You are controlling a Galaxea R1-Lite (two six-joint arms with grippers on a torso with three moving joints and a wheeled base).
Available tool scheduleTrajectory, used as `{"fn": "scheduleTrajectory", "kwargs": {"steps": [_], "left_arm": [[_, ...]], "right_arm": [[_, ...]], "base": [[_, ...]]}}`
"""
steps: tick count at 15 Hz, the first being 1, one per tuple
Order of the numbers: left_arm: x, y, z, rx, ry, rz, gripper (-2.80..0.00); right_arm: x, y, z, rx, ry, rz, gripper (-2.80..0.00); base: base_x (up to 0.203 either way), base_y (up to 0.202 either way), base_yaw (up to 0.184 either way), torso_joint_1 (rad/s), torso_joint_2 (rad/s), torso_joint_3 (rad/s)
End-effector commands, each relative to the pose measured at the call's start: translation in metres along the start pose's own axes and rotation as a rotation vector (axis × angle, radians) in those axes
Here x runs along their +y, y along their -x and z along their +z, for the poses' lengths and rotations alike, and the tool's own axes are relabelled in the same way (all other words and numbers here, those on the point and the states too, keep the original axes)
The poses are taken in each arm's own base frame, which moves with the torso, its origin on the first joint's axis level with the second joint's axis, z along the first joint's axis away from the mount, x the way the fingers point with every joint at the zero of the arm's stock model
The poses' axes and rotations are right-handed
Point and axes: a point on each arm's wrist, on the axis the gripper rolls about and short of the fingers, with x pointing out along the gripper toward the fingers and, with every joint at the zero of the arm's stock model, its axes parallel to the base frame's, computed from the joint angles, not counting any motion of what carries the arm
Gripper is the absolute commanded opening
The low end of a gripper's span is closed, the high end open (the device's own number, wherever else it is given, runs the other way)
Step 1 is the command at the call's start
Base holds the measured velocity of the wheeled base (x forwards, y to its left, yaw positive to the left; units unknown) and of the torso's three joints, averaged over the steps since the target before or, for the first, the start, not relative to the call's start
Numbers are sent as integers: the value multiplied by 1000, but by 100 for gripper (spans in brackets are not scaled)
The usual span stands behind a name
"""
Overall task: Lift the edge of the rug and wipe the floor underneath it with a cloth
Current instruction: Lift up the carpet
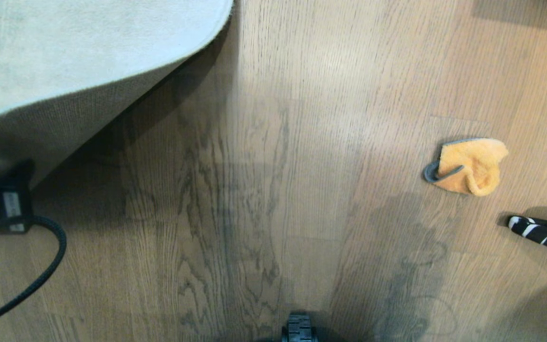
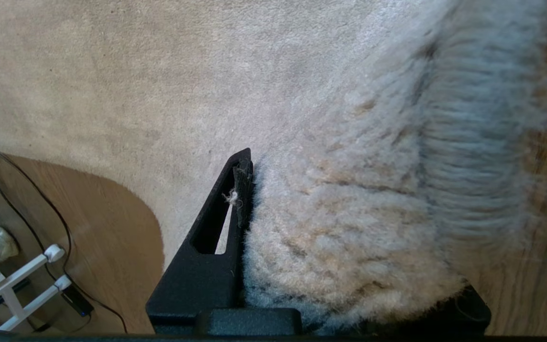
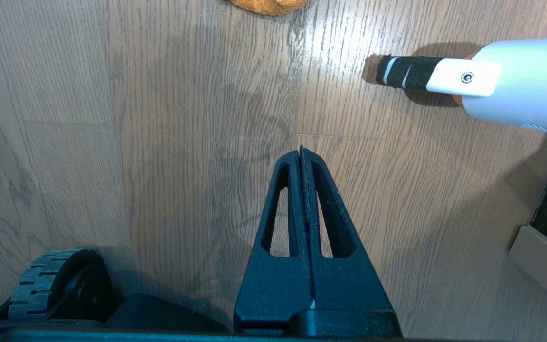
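Wooden planks (image 1: 273,190) are covering the whole ground, grey-brown with dark wavy grain, the boards running away from the camera. Light is glancing off them in a pale band near the top middle, while soft shadows are darkening the lower right and the area at the left. A striped black-and-white handle (image 1: 542,232) is lying at the right edge, joined to a pale blue tube (image 3: 520,85). In the left wrist view, thin dark cables (image 2: 41,209) are trailing over the boards beside a white frame (image 2: 12,289). A pale skirting piece (image 3: 544,266) is showing at one corner.
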Motion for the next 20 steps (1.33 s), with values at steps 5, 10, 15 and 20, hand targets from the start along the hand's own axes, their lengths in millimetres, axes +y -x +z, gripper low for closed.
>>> {"fn": "scheduleTrajectory", "kwargs": {"steps": [5, 10, 15, 20], "left_arm": [[-10, -11, -15, 87, -113, -57, -280], [-34, -44, -23, 176, -281, -181, -280], [-48, -76, -11, 178, -455, -229, -280], [-65, -119, 17, 131, -583, -252, -280]], "right_arm": [[0, 0, 0, -2, -1, -1, -280], [0, 0, 0, -2, 0, 0, -280], [0, 0, 0, -2, 0, 1, -280], [0, 0, 0, -1, 0, 0, -280]], "base": [[0, 0, 0, 0, 0, 0], [0, 0, 0, 0, 0, 0], [0, 0, 0, 0, 0, 0], [0, 0, 0, 0, 0, 0]]}}
